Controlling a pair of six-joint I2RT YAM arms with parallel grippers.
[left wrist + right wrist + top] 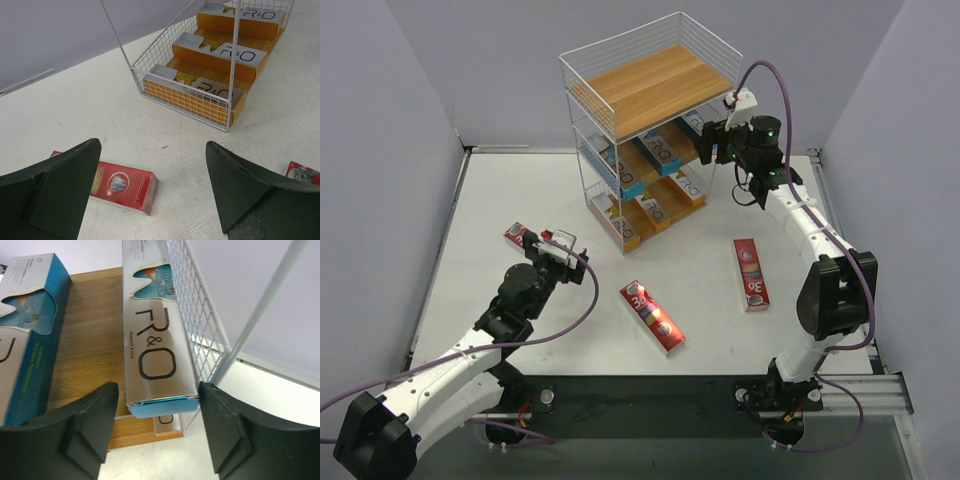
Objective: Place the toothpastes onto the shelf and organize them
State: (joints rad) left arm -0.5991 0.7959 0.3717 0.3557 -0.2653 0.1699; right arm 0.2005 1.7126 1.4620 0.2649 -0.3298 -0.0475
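- The right gripper [705, 142] sits at the middle tier of the shelf [655, 88]. Its fingers straddle the near end of a blue-and-white carton [152, 340], and that carton lies flat on the wooden board.
- The jaws are about half spread. A sliver of gap shows beside the left finger, so we judge the grip slack rather than clamped, with the board carrying the carton.
- We take the end-on hold as deliberate: it lets the carton slide in lengthwise without the fingers meeting the wire.
- The carton's long axis runs front to back along the tier. It lies close beside the mesh side wall, printed face up, with its end flap towards the wrist.
- A teal neighbour [30, 330] lies parallel to it with bare board between them, so the tier reads as ordered rows.
- The orange cartons [217, 50] fill the bottom tier the same way, side by side and parallel.
- The left gripper [152, 145] hangs fully open over the table [520, 190] and holds nothing. We read this as idling while the right arm works, with a red carton [122, 185] just below and to its left.
- That red carton lies flat and diagonal, partly hidden by the arm in the top view.
- A second red carton [652, 316] lies mid-table, slanting from upper left to lower right.
- A third red carton [751, 273] lies right of it, pointing roughly away from the arm bases.
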